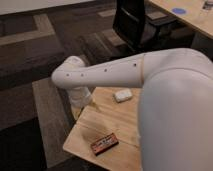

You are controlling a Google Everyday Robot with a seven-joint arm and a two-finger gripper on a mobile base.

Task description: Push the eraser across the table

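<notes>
Above the table's far left edge: gripper [80,106], hanging below the white wrist, tip close to the wood.
Gripper opening: cannot tell.
Arm [110,75]: white, reaching leftward across the tabletop from the large body at right.
Eraser [104,144]: flat on the table near its front edge, orange-and-white label up, apart from the gripper.
White case [123,95]: small, rounded, on the far part of the table, just below the arm.
Table [90,125]: light wood, plank grain.
Chair [137,25]: black, beyond the table.
</notes>
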